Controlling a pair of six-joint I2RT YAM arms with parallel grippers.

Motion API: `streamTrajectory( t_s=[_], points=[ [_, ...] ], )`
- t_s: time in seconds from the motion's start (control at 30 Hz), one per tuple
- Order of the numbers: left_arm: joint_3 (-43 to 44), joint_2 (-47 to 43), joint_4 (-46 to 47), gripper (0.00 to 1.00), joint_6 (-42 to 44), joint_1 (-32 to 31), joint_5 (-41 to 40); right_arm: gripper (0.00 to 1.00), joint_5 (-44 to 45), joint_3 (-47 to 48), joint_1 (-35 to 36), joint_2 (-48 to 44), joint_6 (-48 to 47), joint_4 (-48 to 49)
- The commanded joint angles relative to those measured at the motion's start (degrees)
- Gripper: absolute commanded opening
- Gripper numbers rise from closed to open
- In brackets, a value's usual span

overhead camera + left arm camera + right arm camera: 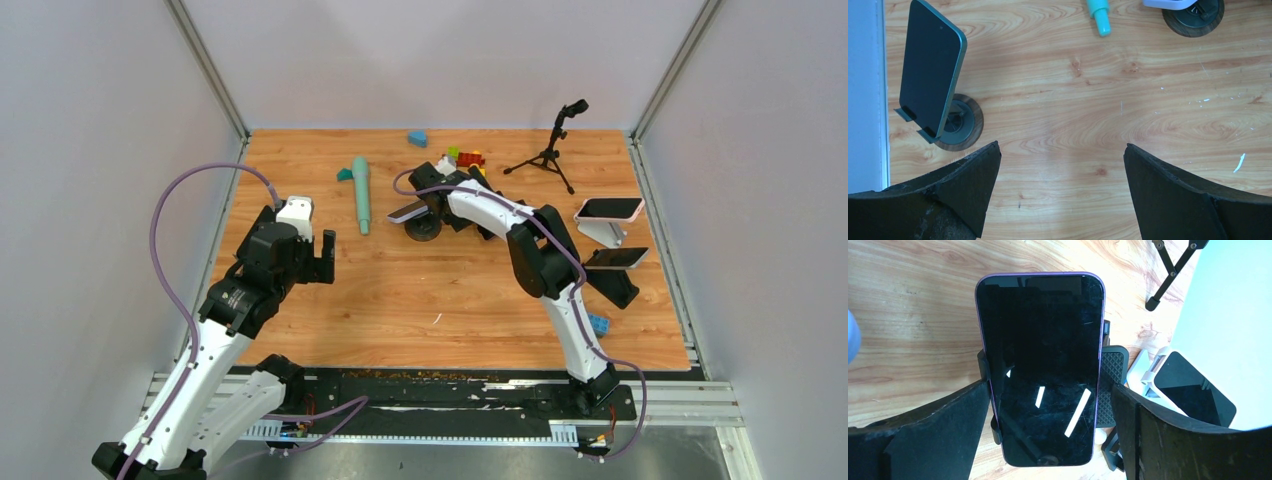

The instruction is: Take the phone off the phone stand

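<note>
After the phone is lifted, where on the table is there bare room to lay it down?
There is bare wood at the near middle, between the left gripper and the right arm. Crowded: the toy blocks and the phone stands at right.

Right wrist: phone [1040, 370] covers nearly all of its stand [1112, 372], only side bits show; tripod [1172, 274] is cut by the top edge. Left wrist: teal tube [1098, 15] and a round base [1193, 22] are clipped at the top. Top view: toy pile [465, 158] too small to sort.
</note>
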Motion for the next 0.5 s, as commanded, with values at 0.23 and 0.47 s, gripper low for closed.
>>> streamTrajectory(
  t_s=[0.23,0.47],
  points=[
    [-0.25,-0.52,1.67,1.0,-0.78,0.13,-0.73,0.77,-1.4,-2.07,0.5,0.44,-1.47,-2.81],
    [-0.25,-0.54,1.76,1.0,-0.77,0.13,-0.62,0.65,-0.48,-2.03,0.5,0.62,-1.48,-2.84]
  ],
)
